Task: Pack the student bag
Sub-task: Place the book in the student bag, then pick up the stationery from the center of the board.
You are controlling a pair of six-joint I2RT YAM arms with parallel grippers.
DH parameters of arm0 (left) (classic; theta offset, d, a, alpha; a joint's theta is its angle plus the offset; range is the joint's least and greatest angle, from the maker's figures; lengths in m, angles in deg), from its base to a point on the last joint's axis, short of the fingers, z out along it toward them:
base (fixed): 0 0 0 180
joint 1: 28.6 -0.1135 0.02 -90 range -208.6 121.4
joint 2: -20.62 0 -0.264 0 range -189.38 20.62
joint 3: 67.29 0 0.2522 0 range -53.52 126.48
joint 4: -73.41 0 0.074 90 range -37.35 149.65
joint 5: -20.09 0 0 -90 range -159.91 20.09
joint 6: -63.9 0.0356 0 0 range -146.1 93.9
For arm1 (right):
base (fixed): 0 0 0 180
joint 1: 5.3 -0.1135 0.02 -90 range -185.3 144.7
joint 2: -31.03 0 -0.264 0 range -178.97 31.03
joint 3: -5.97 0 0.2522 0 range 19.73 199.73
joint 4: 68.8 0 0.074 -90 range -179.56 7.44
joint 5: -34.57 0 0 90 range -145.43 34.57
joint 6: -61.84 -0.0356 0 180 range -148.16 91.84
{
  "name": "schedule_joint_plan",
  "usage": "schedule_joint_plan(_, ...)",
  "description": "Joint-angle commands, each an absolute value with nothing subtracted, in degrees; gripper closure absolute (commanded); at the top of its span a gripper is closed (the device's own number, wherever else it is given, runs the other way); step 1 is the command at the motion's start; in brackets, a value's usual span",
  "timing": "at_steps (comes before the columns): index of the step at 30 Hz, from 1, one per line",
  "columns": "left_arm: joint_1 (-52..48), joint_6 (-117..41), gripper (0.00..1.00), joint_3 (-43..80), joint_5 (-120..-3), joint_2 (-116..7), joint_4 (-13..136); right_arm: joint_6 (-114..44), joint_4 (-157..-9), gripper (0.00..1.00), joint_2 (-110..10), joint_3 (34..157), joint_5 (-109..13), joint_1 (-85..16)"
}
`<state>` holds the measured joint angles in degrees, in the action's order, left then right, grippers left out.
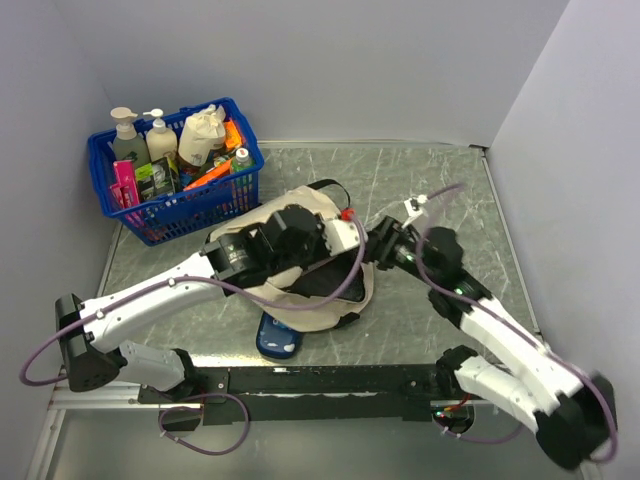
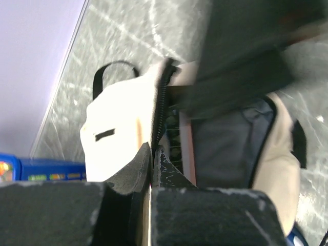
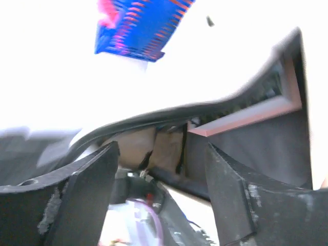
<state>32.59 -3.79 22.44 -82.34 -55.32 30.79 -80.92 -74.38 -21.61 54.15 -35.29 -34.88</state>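
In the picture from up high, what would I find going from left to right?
blue basket → student bag → right gripper

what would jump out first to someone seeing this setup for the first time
The cream student bag lies open in the middle of the table. The left gripper is pinched shut on its zipper edge and the right gripper stands open at its mouth. In the far left corner, a blue basket crammed with bottles is the brightest thing in sight.
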Motion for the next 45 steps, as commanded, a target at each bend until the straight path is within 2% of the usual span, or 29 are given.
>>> schedule_joint_plan(1, 26.4, -10.4, 0.99, 28.4, -81.3, -58.1, 29.6, -64.2, -87.4, 0.27, -9.6, 52.8, -34.8, -35.9)
schedule_joint_plan(5, 20.7, -15.3, 0.96, 34.5, -73.5, -61.6, 25.0, -58.6, -93.8, 0.30, -4.1, 48.6, -30.9, -36.8)
schedule_joint_plan(8, 18.8, -15.6, 0.87, 33.9, -68.2, -59.5, 25.9, -56.5, -93.7, 0.30, 0.2, 43.3, -23.8, -37.5)
schedule_joint_plan(9, 18.5, -15.8, 0.80, 33.9, -66.8, -58.6, 25.5, -56.1, -93.8, 0.30, 0.9, 41.5, -21.5, -38.7)
schedule_joint_plan(11, 17.3, -16.3, 0.70, 33.6, -61.2, -57.4, 23.4, -54.9, -93.4, 0.27, 1.4, 40.5, -20.0, -40.4)
schedule_joint_plan(12, 16.8, -16.2, 0.63, 32.8, -59.7, -56.0, 22.8, -54.6, -93.7, 0.26, 0.4, 40.6, -20.9, -42.3)
schedule_joint_plan(14, 16.5, -14.7, 0.54, 32.1, -57.3, -54.2, 20.4, -53.6, -92.9, 0.25, -1.6, 41.3, -20.7, -44.7)
schedule_joint_plan(15, 15.9, -13.5, 0.45, 31.8, -54.0, -52.4, 18.9, -53.3, -92.3, 0.25, -4.1, 41.6, -20.9, -48.0)
schedule_joint_plan(18, 15.1, -7.6, 0.39, 30.9, -49.4, -48.7, 12.9, -51.9, -90.8, 0.22, -11.5, 43.7, -24.0, -56.8)
schedule_joint_plan(20, 14.4, -3.2, 0.41, 29.1, -47.8, -46.2, 10.1, -51.2, -90.5, 0.22, -16.5, 46.2, -26.6, -59.9)
schedule_joint_plan(23, 12.4, 1.9, 0.59, 24.6, -45.1, -41.8, 7.8, -50.6, -88.6, 0.21, -27.0, 49.6, -28.1, -62.5)
schedule_joint_plan(25, 11.1, 4.6, 0.66, 21.5, -44.6, -39.7, 6.5, -51.0, -87.6, 0.22, -33.8, 51.1, -29.5, -62.9)
schedule_joint_plan(30, 5.3, 9.0, 0.70, 16.5, -41.7, -42.3, 2.0, -52.4, -83.5, 0.22, -43.7, 54.4, -38.2, -63.0)
schedule_joint_plan(35, -3.4, 16.5, 0.76, 11.4, -32.8, -48.2, -4.2, -54.4, -72.8, 0.22, -46.3, 52.5, -46.7, -62.9)
schedule_joint_plan(39, -5.5, 23.3, 0.82, 5.6, -29.8, -51.7, -5.3, -55.2, -67.5, 0.22, -46.8, 51.3, -50.2, -63.0)
schedule_joint_plan(45, -7.1, 29.7, 0.88, -1.6, -30.7, -50.2, -2.4, -57.3, -64.8, 0.22, -48.7, 50.6, -52.7, -62.7)
